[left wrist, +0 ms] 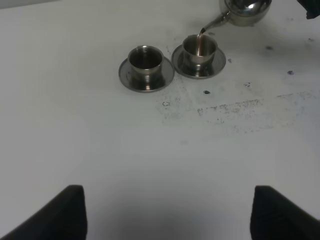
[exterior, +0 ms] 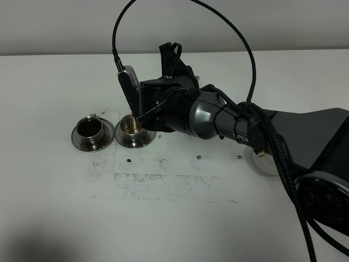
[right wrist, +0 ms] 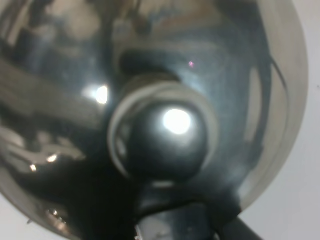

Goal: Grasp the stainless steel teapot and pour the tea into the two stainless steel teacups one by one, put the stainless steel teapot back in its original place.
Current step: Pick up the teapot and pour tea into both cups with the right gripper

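Observation:
The stainless steel teapot (left wrist: 247, 9) hangs tilted in the air, its thin spout (exterior: 144, 114) over the right-hand teacup (exterior: 133, 130). A thin reddish-brown stream of tea (left wrist: 201, 36) falls into that cup (left wrist: 200, 47). The other teacup (exterior: 91, 129) stands just left of it on its own saucer (exterior: 79, 139) and looks dark inside. My right gripper (exterior: 139, 98) reaches across, shut on the teapot, whose body is hidden under the arm in the high view. The right wrist view is filled by the domed lid and its knob (right wrist: 165, 137). My left gripper (left wrist: 167, 220) is open and empty, well short of the cups.
A pale round disc (exterior: 264, 162) lies on the table, partly under the right arm. Black cables (exterior: 251, 60) loop above that arm. Scuffed dark marks (exterior: 163, 183) cover the white table in front of the cups.

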{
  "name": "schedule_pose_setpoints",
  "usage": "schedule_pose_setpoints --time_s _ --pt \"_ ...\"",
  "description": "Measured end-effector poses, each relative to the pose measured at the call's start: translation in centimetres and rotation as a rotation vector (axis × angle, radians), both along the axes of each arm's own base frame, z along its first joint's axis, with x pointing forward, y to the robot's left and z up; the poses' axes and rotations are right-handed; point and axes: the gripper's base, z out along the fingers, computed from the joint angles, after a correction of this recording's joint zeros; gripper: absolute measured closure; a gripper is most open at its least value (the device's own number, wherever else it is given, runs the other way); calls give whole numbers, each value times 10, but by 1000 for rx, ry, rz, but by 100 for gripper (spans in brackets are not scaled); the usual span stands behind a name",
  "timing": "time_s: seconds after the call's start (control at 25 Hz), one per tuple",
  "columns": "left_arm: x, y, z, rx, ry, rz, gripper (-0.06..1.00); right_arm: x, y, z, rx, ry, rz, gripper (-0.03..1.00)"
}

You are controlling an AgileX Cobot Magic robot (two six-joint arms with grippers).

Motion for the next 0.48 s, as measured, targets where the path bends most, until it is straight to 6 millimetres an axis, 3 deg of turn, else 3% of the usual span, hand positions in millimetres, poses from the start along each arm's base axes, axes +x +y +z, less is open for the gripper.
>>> schedule_pose_setpoints --time_s 0.48 --pt "0 0 0 0 0 0 30 2 0 3 -36 -33 22 80"
